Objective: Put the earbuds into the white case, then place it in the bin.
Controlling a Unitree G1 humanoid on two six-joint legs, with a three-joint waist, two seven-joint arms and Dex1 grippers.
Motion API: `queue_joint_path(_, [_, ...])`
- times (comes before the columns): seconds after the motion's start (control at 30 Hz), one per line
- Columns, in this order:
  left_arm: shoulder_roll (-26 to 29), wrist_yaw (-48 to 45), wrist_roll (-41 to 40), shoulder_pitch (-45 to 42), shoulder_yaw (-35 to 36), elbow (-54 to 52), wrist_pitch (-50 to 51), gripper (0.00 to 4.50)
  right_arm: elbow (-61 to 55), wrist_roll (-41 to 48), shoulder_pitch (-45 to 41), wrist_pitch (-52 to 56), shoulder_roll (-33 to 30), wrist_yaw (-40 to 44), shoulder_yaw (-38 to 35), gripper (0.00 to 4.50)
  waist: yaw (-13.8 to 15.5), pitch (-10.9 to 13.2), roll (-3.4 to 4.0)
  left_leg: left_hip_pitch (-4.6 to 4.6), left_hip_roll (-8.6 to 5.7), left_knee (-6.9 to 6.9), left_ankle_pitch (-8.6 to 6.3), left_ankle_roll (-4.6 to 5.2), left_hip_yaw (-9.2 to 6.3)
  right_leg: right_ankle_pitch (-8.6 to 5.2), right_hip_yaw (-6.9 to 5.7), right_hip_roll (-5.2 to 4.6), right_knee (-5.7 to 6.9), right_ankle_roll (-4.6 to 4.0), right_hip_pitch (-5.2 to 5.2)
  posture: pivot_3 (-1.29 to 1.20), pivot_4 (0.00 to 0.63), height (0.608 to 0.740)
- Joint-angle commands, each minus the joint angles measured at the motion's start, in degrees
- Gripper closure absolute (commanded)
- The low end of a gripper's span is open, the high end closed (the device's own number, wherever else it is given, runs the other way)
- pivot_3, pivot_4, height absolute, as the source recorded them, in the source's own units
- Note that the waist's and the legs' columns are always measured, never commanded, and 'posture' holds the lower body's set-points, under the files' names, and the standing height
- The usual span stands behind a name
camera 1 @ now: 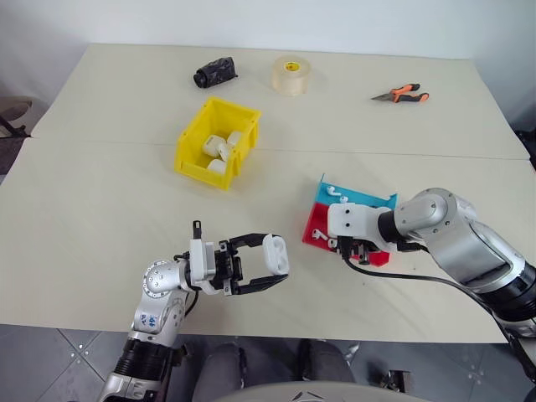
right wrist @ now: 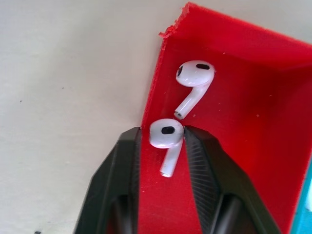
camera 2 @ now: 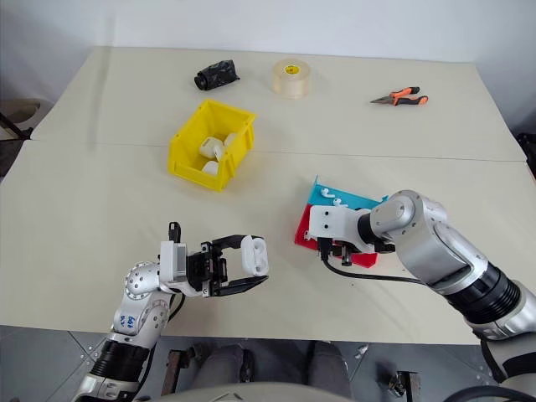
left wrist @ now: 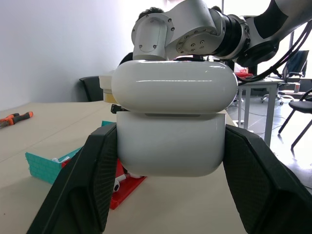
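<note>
The white case [camera 1: 275, 254] is being held clamped between the left gripper [camera 1: 266, 261] fingers above the table. An earbud [right wrist: 167, 135] is being pinched in the red tray [right wrist: 229, 97] by the nearly closed right gripper [right wrist: 165, 146]. Being glossy and gripped only at its head, it is at risk of being squeezed out and dropped.

The bright yellow plastic bin [camera 1: 217, 142] sits mid-table with small white cases [camera 1: 219, 151] inside; behind it lie a black bundle [camera 1: 215, 73], a tape roll [camera 1: 291, 74] and, far right, orange-handled pliers [camera 1: 401, 95].

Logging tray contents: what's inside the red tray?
Two earbuds; the right gripper is shut on one. The arm covers part of the red tray in the head views.
</note>
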Motion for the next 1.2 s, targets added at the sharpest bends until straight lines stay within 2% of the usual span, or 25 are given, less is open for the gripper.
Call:
queue_joint_path(0.03, [0.37, 0.40, -0.67, -0.27, 0.18, -2.68, 0.13, 1.70, -1.08, -0.18, 0.54, 0.13, 0.58, -0.22, -0.35, 3.96, 0.00, 0.00, 0.00, 0.00, 0.00, 0.00, 0.00, 0.00, 0.00, 0.00, 0.00, 0.00, 0.00, 0.00, 0.00, 0.00, 0.150, 0.740])
queue_joint_path(0.27, [0.28, 0.34, -0.60, -0.84, 0.21, -2.50, 0.36, 1.70, -1.19, 0.02, 0.92, 0.49, -0.33, -0.86, -2.36, 3.96, -0.01, 0.00, 0.00, 0.01, 0.00, 0.00, 0.00, 0.00, 0.00, 0.00, 0.00, 0.00, 0.00, 0.00, 0.00, 0.00, 0.150, 0.740])
queue_joint_path(0.43, [-0.04, -1.69, -1.88, -2.71, -0.62, -1.28, 1.69, 1.70, -3.97, 9.53, 6.90, -2.44, -1.87, 1.37, -16.23, 3.96, 0.46, 0.00, -0.01, -0.03, -0.02, 0.02, 0.00, 0.00, -0.01, 0.00, 0.00, -0.01, -0.01, 0.00, 0.01, 0.00, 0.150, 0.740])
queue_joint_path(0.57, [-0.52, -2.64, -2.94, -4.70, -0.32, 0.08, 3.32, 1.70, -5.25, 16.49, 13.71, -5.06, 1.86, -0.85, -27.35, 3.96, 0.72, 0.00, -0.01, -0.01, -0.02, 0.03, 0.00, 0.00, 0.02, 0.00, 0.00, 0.00, -0.01, 0.01, 0.03, 0.00, 0.150, 0.740])
queue_joint_path(0.6, [-0.42, -3.06, -3.27, -5.01, -0.13, 0.27, 3.57, 1.70, -5.70, 18.02, 14.65, -5.79, 3.14, -1.55, -29.09, 3.96, 0.72, 0.00, -0.01, -0.01, -0.02, 0.02, 0.00, 0.00, 0.02, 0.01, 0.00, 0.00, 0.00, 0.01, 0.03, 0.00, 0.150, 0.740])
queue_joint_path(0.73, [-0.76, -4.41, -4.31, -8.67, 0.11, 2.78, 6.02, 1.70, -8.57, 29.01, 22.69, -12.53, 15.43, -6.54, -41.75, 3.96, 0.67, 0.01, -0.01, 0.02, 0.01, -0.05, 0.00, 0.00, 0.01, 0.01, -0.03, 0.04, 0.01, 0.01, 0.02, 0.00, 0.150, 0.740])
queue_joint_path(0.8, [-0.87, -4.55, -4.78, -9.99, 0.35, 3.28, 7.47, 1.70, -10.41, 33.53, 26.32, -13.42, 18.12, -6.06, -43.96, 3.96, 1.26, 0.01, -0.02, 0.02, -0.03, -0.02, 0.00, 0.00, 0.02, 0.01, -0.01, 0.03, 0.03, 0.01, 0.03, 0.00, 0.150, 0.740])
queue_joint_path(0.97, [-1.63, -4.41, -7.15, -12.75, 1.40, 3.39, 12.18, 1.70, -13.13, 40.63, 30.46, -18.27, 27.80, -12.53, -45.16, 3.96, 1.31, 0.00, -0.01, 0.03, -0.04, 0.03, -0.01, 0.02, 0.01, 0.03, 0.02, 0.03, 0.04, 0.05, 0.04, 0.00, 0.150, 0.740])
queue_joint_path(1.2, [-1.50, -6.97, -9.33, -16.02, 1.52, 3.11, 17.74, 1.70, -15.17, 43.96, 32.32, -25.67, 39.51, -18.46, -38.97, 3.96, 1.17, -0.02, 0.04, 0.09, -0.04, 0.03, -0.01, 0.01, 0.04, 0.03, 0.04, 0.04, 0.10, 0.05, 0.03, 0.00, 0.150, 0.740])
